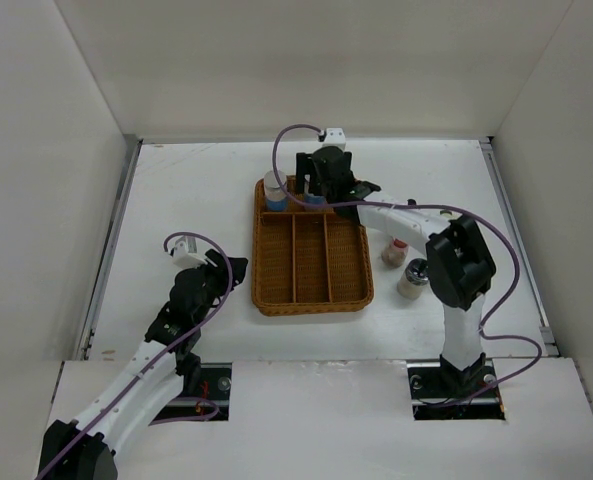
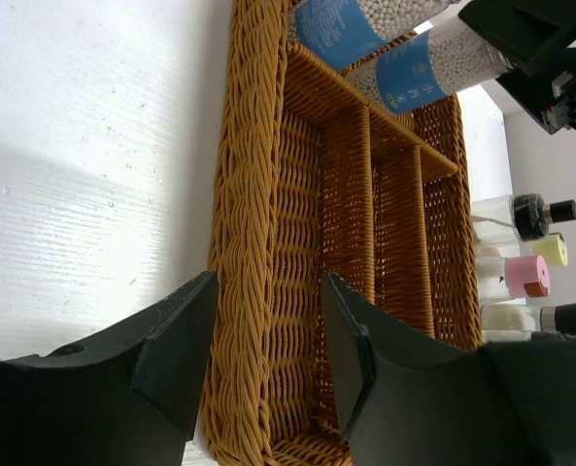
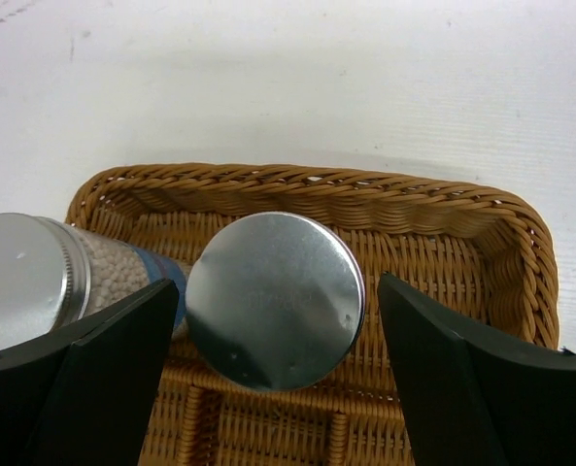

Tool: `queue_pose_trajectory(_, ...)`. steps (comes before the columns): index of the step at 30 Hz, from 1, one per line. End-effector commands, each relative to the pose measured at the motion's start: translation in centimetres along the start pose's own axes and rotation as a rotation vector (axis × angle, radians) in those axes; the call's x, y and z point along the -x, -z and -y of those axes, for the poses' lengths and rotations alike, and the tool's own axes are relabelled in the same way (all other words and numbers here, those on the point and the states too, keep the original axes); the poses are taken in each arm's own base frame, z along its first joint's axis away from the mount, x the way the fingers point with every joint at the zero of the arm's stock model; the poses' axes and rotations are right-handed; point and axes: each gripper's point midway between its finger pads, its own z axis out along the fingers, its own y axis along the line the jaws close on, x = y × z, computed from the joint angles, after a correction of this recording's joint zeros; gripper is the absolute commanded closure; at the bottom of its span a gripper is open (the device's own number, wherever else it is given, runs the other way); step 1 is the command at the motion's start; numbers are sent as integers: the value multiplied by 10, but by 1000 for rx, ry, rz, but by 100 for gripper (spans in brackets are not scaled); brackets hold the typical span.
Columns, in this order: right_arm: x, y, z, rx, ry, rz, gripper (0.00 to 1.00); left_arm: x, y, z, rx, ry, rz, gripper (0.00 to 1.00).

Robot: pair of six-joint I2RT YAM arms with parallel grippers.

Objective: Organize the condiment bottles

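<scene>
Bottle (image 3: pixel 273 296) stands upright within spread right claw (image 3: pixel 279 316).

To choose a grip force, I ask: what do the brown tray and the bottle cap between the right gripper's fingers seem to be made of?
The tray looks like woven wicker, or a plastic imitation: brown braided strands, slightly glossy. The cap looks like metal: silver, smooth, with a dull sheen and faint marks.

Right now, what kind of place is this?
Probably a robot test cell, not a kitchen: plain white walls enclose a white table, with left arm and right arm mounted at its edge.
</scene>
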Motion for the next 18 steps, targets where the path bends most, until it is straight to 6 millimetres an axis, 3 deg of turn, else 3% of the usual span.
queue_pose_trajectory(1, 78, 41, -14, 59, -68, 174, 8, 8, 0, 9, -41, 16, 28, 55)
queue_pose_trajectory(5, 107, 75, -1, 64, -86, 233, 7, 10, 0, 12, -45, 16, 32, 55)
queue_pose_trajectory(9, 116, 109, 40, 20, -119, 273, 13, 11, 0, 13, -47, 15, 34, 55)
queue_pose_trajectory(10, 115, 115, 51, 5, -128, 275, 18, 11, 0, 13, -46, 15, 33, 55)
queue_pose_trajectory(12, 103, 129, 82, -51, -152, 276, 43, 10, -1, 13, -44, 12, 29, 55)
queue_pose_trajectory(14, 87, 140, 116, -128, -181, 266, 61, 10, -2, 13, -40, 8, 27, 55)
queue_pose_trajectory(16, 68, 148, 152, -217, -199, 246, 64, 11, -3, 15, -39, 4, 26, 55)
queue_pose_trajectory(18, 45, 150, 185, -313, -203, 207, 59, 11, -4, 15, -38, 0, 23, 55)
